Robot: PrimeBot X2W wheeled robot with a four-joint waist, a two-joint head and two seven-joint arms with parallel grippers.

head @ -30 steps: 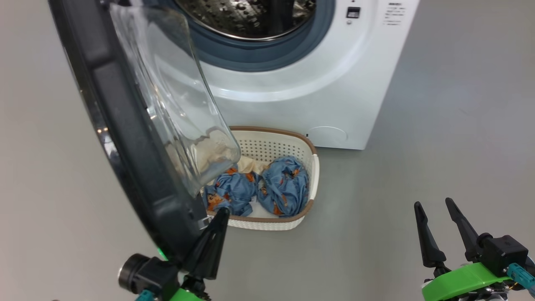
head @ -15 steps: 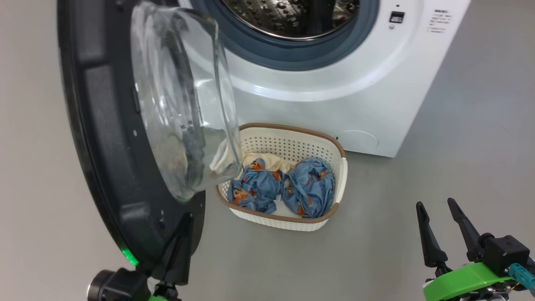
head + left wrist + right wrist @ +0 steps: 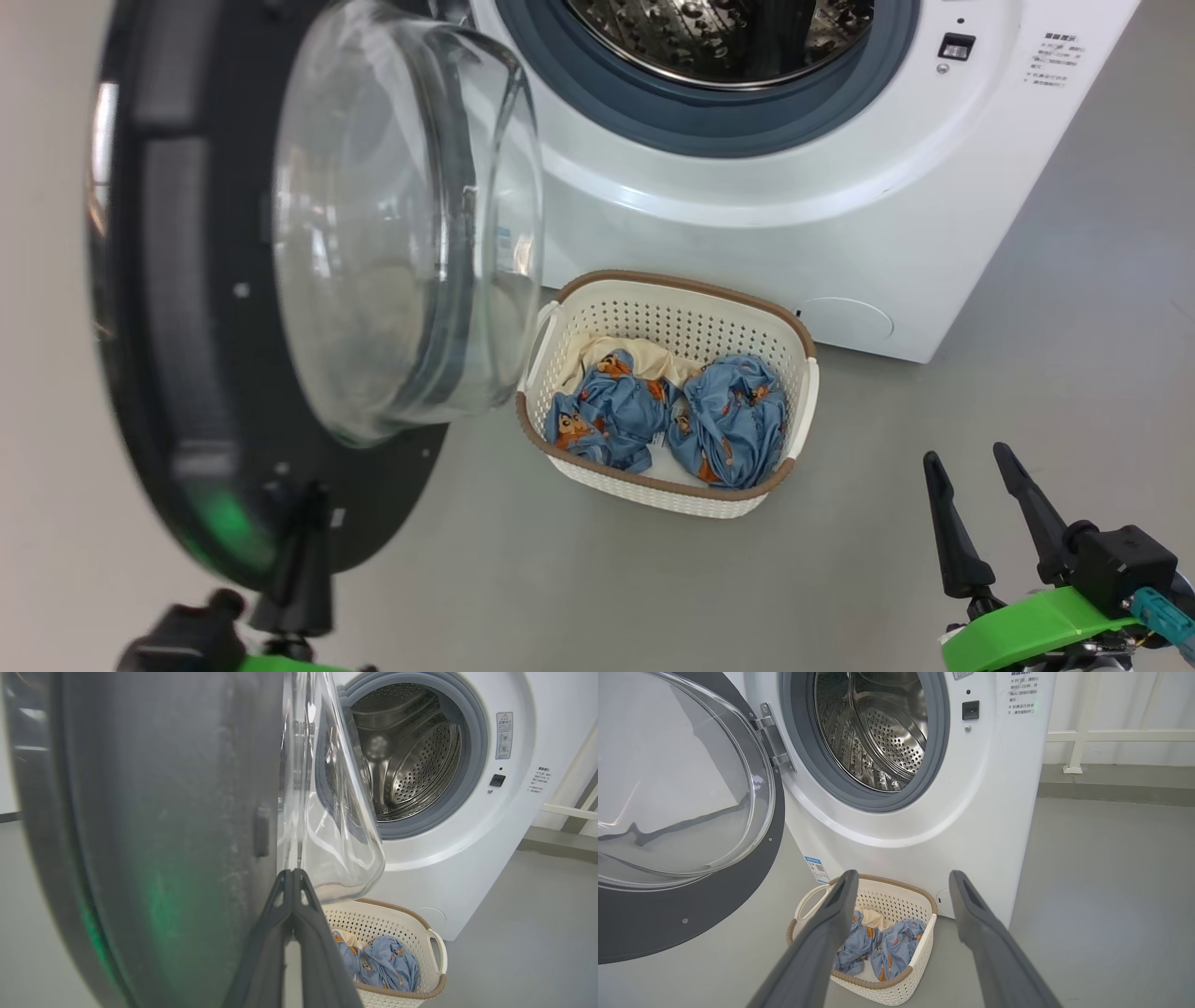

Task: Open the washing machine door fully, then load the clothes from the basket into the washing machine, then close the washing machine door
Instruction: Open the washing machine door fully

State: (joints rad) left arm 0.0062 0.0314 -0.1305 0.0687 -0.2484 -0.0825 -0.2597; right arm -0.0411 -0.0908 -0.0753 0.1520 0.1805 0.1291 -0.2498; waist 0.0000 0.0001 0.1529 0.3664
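The washing machine door [image 3: 177, 327] stands swung out to the left, its glass bowl [image 3: 392, 233] facing the white washing machine [image 3: 840, 243] and the steel drum [image 3: 719, 37]. My left gripper [image 3: 308, 499] is shut with nothing in it, tips at the low inner face of the door [image 3: 163, 835]; the shut left gripper [image 3: 292, 873] sits beside the glass. The basket [image 3: 681, 282] stands on the floor before the machine with blue printed clothes [image 3: 728, 420] and a cream cloth [image 3: 644, 355] inside. My right gripper [image 3: 966, 462] hangs open at the lower right, apart from everything. In the right wrist view the right gripper [image 3: 903, 877] looks over the basket [image 3: 873, 983].
Grey floor [image 3: 1027, 392] lies open to the right of the machine and in front of the basket. A white rail and wall base [image 3: 1111, 737] run behind the machine on the right. The open door blocks the space left of the basket.
The door has swung further out to the left with my shut left gripper following it. The head view has shifted, and the whole basket now shows past the glass. The right gripper has moved a little.
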